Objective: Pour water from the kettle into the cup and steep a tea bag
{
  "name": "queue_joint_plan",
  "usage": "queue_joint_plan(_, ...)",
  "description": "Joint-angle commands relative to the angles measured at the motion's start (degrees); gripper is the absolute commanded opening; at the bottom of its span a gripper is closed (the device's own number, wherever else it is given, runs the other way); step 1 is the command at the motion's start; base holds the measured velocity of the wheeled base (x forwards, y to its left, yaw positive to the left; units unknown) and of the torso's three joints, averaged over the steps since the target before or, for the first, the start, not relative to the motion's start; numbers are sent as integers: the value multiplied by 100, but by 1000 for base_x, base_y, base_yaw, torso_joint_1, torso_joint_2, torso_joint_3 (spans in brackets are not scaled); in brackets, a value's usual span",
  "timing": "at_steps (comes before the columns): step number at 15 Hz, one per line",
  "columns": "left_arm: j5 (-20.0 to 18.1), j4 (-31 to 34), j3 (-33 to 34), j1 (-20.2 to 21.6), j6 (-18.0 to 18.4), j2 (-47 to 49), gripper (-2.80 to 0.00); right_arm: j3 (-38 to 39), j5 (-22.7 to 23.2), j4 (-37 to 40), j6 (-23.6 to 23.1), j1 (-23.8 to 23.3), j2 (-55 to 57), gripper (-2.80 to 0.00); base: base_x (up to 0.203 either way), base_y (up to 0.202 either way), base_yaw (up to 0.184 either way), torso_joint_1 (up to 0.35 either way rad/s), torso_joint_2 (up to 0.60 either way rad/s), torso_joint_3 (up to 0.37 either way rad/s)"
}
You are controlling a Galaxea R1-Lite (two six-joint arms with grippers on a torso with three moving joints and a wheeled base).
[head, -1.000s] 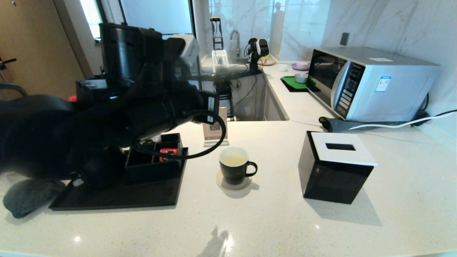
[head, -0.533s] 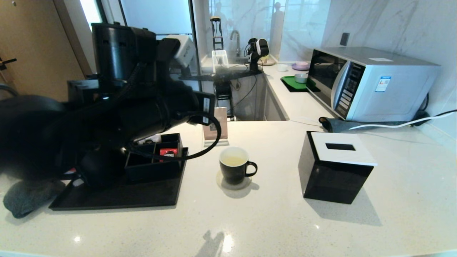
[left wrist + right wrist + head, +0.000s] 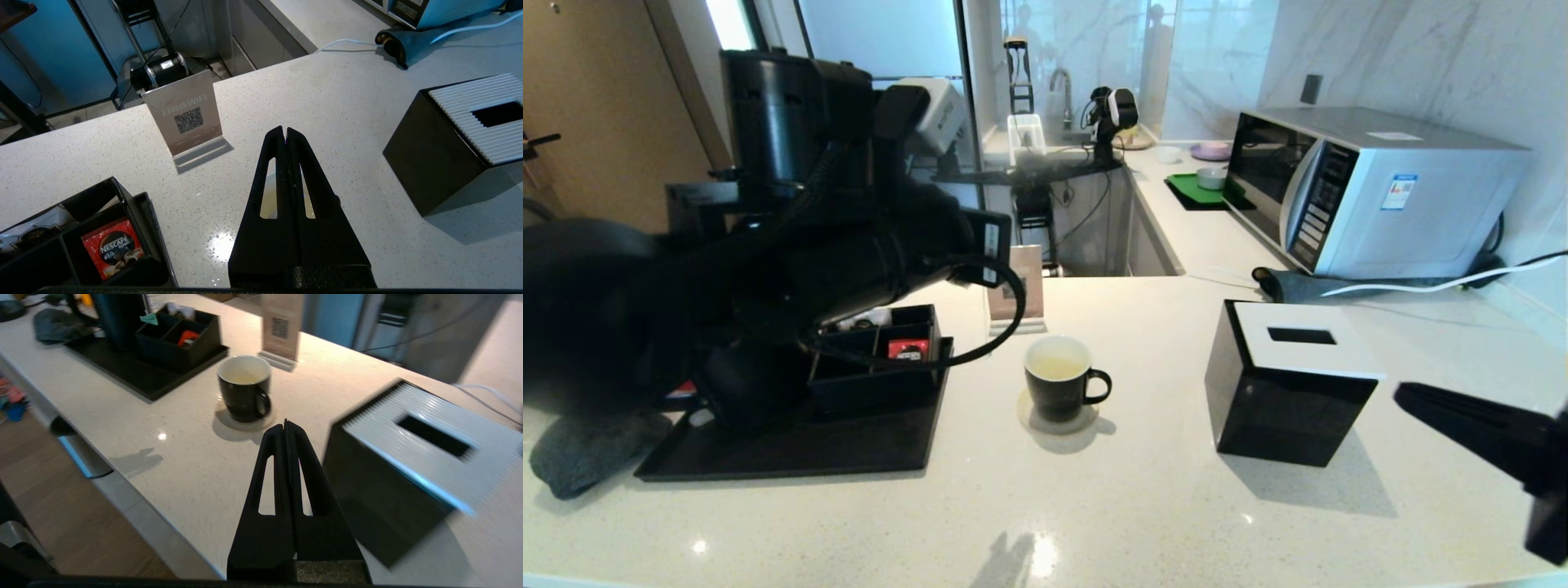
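The cup [image 3: 1058, 390], a black mug with a cream inside, stands on a round coaster mid-counter and holds pale liquid. My left gripper [image 3: 284, 130] is shut and empty, hovering above the cup [image 3: 269, 192], whose cream inside shows through the finger slots. The kettle [image 3: 116, 318] stands on the black tray; in the head view my left arm hides most of it. My right gripper [image 3: 1403, 396] is shut and empty, low at the front right beside the tissue box, pointing toward the cup [image 3: 244, 386]. A tea bag's green tag shows by the organiser.
A black tissue box [image 3: 1290, 384] stands right of the cup. The black tray [image 3: 792, 449] carries an organiser [image 3: 882, 367] with a red packet [image 3: 112, 247]. A QR sign [image 3: 1013, 294] stands behind the cup. Microwave [image 3: 1372, 188] at back right, grey cloth [image 3: 580, 449] at front left.
My right gripper has come into the head view at the lower right. My left arm has drifted a little to the left. The cup has not moved.
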Motion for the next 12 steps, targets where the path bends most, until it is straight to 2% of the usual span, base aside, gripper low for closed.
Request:
queue_joint_plan(1,9,-12,6,7,-6,-10,-280,-671,476,-655,3,226,1875,-280,0,0,0,0,0,0)
queue_joint_plan(5,17,-12,14,7,-6,-10,-280,-1861,829,-1114,-5,1062,3191,-280,0,0,0,0,0,0)
queue_joint_plan(9,17,-12,64,24,-6,-16,-280,-2189,897,-1758,101,1641,3930,-280,0,0,0,0,0,0)
queue_joint_plan(10,17,-12,103,24,-6,-19,-280,-2256,904,-1848,219,1755,4027,-52,0,0,0,0,0,0)
queue_joint_plan(11,17,-21,121,24,-6,-19,-280,-2300,898,-1963,278,1824,4142,0,0,0,0,0,0,0)
queue_joint_plan(12,17,-21,127,24,-6,-19,-280,-2355,910,-2143,300,1849,4284,0,0,0,0,0,0,0)
